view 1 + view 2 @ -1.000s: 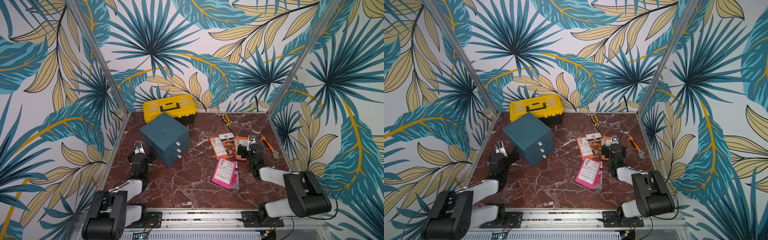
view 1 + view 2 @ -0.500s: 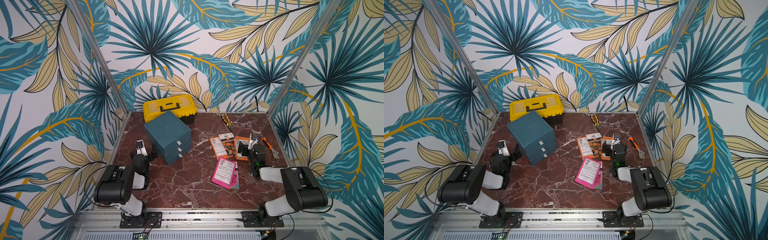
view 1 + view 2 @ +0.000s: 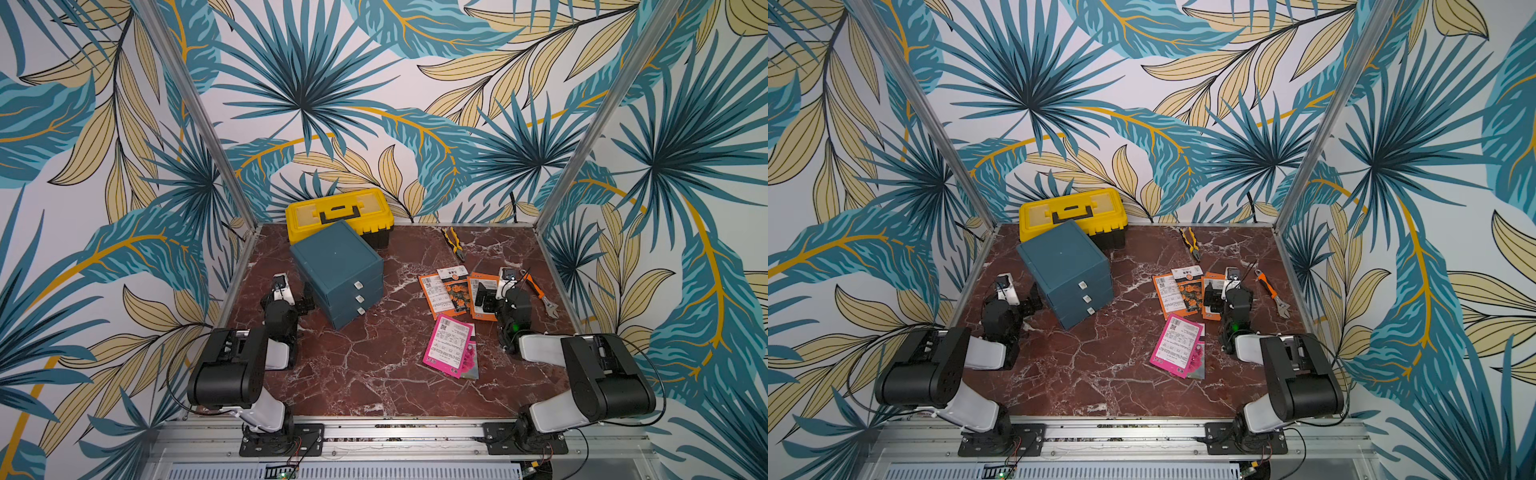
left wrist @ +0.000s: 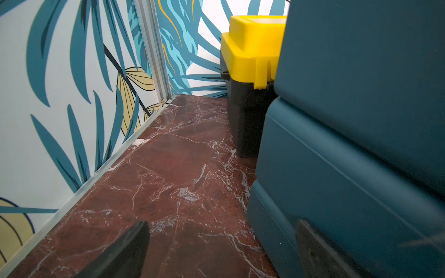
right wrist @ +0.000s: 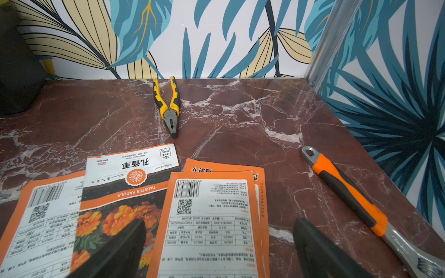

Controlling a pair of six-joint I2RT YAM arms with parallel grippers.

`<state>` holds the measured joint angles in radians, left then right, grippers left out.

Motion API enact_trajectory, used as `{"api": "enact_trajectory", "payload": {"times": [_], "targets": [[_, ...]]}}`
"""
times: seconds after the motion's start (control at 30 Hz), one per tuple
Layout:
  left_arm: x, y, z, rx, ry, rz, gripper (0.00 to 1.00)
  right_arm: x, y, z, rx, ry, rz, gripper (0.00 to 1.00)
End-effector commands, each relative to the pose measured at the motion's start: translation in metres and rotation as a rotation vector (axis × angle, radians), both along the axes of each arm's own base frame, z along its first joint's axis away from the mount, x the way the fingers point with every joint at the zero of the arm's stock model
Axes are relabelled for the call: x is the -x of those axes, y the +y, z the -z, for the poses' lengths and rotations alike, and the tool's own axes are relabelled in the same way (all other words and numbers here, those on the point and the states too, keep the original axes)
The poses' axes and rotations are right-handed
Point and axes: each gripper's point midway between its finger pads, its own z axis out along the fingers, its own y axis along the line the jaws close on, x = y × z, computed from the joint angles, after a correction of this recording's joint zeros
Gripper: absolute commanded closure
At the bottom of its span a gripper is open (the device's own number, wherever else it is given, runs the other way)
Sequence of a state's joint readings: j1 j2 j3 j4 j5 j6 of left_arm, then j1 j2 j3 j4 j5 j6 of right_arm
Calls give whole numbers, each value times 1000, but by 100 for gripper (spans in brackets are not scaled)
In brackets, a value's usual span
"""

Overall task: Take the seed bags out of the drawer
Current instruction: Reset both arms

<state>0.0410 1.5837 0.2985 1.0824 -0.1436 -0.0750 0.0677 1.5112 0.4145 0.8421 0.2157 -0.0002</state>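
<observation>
While left hand (image 4: 220, 228) and right hand (image 5: 219, 222) gape empty, shut drawers (image 3: 357, 297) hide their insides

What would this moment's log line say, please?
seed bags: on table; drawer unit: shut; left gripper: open, empty; right gripper: open, empty

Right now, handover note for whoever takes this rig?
Left gripper: open, empty, beside the teal drawer cabinet.
Right gripper: open, empty, over the orange seed bags.
The orange seed bags overlap on the right of the table; the magenta seed bags lie nearer the front.
Done: these bags are out. All three drawers look shut.
Left: the insides are hidden, so check the drawers for more.
</observation>
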Motion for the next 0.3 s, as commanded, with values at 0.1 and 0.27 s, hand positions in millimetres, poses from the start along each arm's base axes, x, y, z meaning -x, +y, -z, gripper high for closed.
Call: {"api": "enact_trajectory", "payload": {"times": [0.1,0.27], "targets": [[-9,-3,-10,-6,-8,27,0,-1,1,-1,-17,-11,-9,1],[-9,-4,-9,-7,-4,31,0,2,1,-1,-27,-14,-26,1]]}}
